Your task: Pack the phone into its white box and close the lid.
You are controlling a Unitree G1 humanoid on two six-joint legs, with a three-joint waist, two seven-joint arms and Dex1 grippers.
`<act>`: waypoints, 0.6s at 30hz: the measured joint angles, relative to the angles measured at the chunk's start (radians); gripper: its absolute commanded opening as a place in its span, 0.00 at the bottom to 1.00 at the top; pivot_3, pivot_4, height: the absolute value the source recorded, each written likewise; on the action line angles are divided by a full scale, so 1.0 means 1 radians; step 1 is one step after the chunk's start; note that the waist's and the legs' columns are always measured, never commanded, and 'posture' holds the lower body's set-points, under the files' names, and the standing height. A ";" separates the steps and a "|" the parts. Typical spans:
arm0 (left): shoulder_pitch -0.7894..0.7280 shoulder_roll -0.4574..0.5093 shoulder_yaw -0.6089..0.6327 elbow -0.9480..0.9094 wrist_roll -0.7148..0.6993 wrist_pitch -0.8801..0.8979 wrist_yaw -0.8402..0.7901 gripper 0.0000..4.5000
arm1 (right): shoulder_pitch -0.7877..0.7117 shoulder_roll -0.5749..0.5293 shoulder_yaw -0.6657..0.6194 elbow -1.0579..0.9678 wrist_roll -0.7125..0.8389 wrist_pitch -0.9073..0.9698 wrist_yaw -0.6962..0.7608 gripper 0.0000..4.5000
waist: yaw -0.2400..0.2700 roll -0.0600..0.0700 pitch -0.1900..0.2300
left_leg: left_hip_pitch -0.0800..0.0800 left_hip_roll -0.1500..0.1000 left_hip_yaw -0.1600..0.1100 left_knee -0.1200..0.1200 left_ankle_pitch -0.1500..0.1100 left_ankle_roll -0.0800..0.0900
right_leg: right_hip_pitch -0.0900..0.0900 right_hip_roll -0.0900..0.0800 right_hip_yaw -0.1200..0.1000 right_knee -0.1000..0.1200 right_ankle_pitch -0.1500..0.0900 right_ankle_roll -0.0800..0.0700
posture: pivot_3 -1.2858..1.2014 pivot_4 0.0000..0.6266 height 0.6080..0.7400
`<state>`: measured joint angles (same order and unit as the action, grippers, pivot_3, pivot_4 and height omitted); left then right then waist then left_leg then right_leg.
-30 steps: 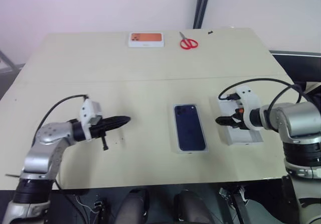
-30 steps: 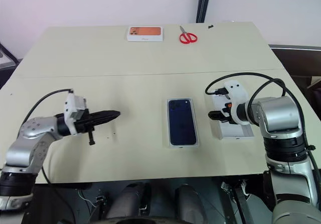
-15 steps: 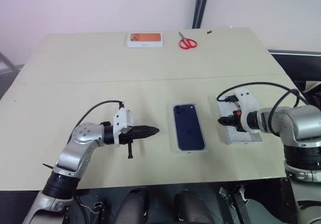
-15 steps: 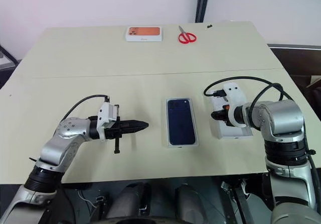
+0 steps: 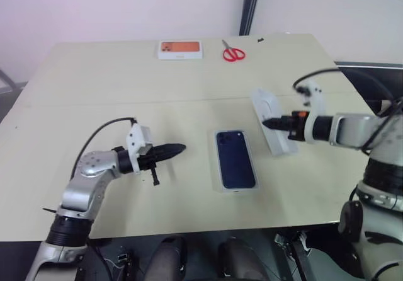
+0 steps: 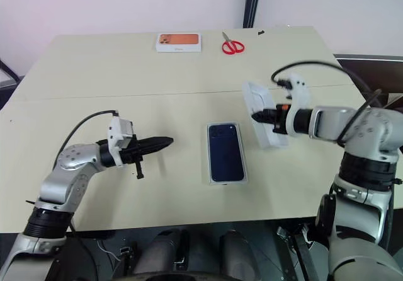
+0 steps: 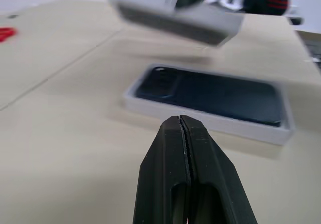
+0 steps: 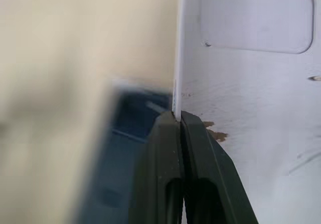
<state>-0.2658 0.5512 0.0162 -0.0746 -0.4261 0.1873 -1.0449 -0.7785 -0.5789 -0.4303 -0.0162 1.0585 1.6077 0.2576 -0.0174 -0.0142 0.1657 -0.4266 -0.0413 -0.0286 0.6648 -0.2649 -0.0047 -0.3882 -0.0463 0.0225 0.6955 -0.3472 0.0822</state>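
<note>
lid [image 6: 264, 123]: light, stiff card shell; take by one thin side wall
right gripper [image 6: 257, 115]: pinched on lid's wall, lid tilted
left gripper [image 6: 165, 141]: closed, empty

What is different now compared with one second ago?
The right tool has closed on the edge of the lid and lifted it off the table, tilted, toward the phone. The left tool moved closer to the phone, still shut and empty. The phone in its white box, the scissors and the orange-picture box stayed in place.
</note>
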 measured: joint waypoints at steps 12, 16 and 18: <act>-0.044 0.019 0.077 0.080 0.004 -0.007 0.056 0.00 | 0.300 0.471 0.312 -0.141 0.879 -0.464 -0.762 0.01 | -0.002 -0.001 0.000 | -0.002 0.001 0.000 0.002 0.000 0.001 | -0.001 0.000 -0.001 0.002 0.000 0.000 | 0.52 0.24 1.00; -0.044 0.021 0.069 0.073 0.017 -0.017 0.047 0.00 | 0.375 0.532 0.325 -0.223 0.888 -0.545 -0.926 0.01 | 0.000 -0.001 0.000 | -0.001 0.000 0.000 0.002 0.000 0.000 | -0.001 0.000 -0.001 0.001 0.000 0.000 | 0.52 0.24 1.00; -0.046 0.022 0.046 0.073 0.027 -0.021 0.040 0.00 | 0.407 0.525 0.326 -0.225 0.888 -0.555 -0.981 0.01 | -0.001 -0.001 0.000 | -0.001 0.000 0.000 0.002 0.000 0.000 | -0.001 0.000 0.000 0.001 0.000 0.000 | 0.52 0.24 1.00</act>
<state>-0.3114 0.5727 0.0619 -0.0015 -0.3991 0.1658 -1.0051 -0.3716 -0.0539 -0.1041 -0.2408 1.9467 1.0524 -0.7238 -0.0183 -0.0154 0.1653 -0.4275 -0.0409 -0.0286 0.6664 -0.2650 -0.0043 -0.3893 -0.0463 0.0220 0.6969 -0.3473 0.0824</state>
